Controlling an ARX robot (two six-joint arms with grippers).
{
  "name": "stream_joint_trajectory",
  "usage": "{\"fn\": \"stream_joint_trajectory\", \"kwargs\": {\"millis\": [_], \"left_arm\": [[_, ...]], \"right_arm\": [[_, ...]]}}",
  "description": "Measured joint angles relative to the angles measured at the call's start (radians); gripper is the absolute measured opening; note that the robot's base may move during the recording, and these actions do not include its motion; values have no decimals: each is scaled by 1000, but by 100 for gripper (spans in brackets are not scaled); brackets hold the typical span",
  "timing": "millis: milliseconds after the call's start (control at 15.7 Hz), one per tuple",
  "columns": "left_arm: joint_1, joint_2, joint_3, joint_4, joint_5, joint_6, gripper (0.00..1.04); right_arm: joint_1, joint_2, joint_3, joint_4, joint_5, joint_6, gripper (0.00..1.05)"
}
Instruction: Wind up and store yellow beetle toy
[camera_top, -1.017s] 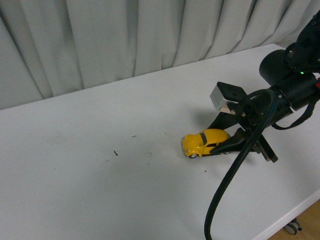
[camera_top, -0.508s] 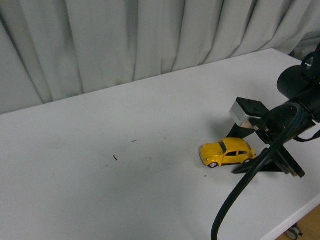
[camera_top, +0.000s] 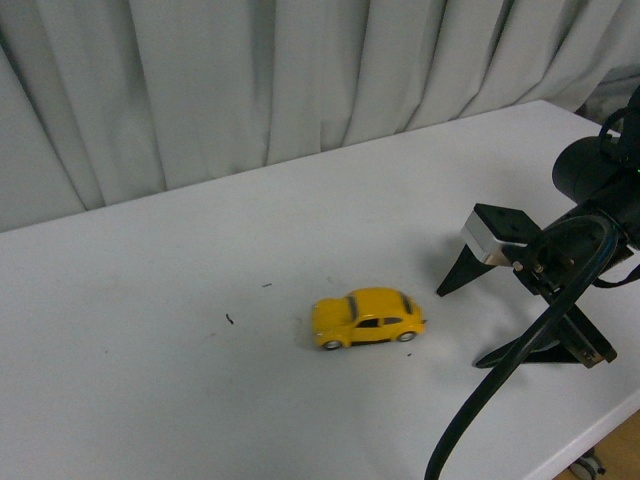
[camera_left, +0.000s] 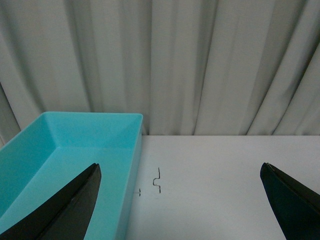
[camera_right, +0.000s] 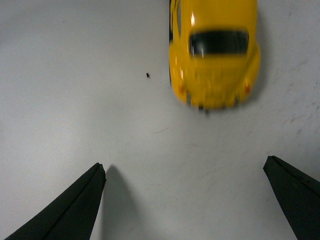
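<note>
The yellow beetle toy (camera_top: 364, 318) stands on its wheels on the white table (camera_top: 150, 400), its nose pointing left. My right gripper (camera_top: 458, 322) is open and empty to its right, low over the table, a short gap from the car's rear. In the right wrist view the car's rear (camera_right: 215, 52) sits ahead of the spread black fingertips (camera_right: 75, 210), blurred. My left gripper (camera_left: 182, 172) is open and empty; it is out of the front view. A teal bin (camera_left: 60, 165) lies beside its left fingertip.
Grey curtains (camera_top: 250, 80) hang behind the table. The table's front right edge (camera_top: 590, 430) is close to my right arm, with floor below. A black cable (camera_top: 500, 370) loops from the right arm. Small dark marks (camera_top: 230, 319) dot the table.
My right gripper let go of the car after pulling it back to the right. The car has rolled left across the table, away from the open gripper.
</note>
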Motion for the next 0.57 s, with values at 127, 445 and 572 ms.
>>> {"fn": "stream_joint_trajectory", "kwargs": {"millis": [127, 445, 572], "left_arm": [[0, 0, 0, 0, 0, 0, 98], [0, 0, 0, 0, 0, 0, 98], [0, 0, 0, 0, 0, 0, 98]], "right_arm": [[0, 0, 0, 3, 0, -4, 98], [8, -3, 11, 3, 24, -7, 98], [31, -5, 58, -69, 36, -2, 98]]}}
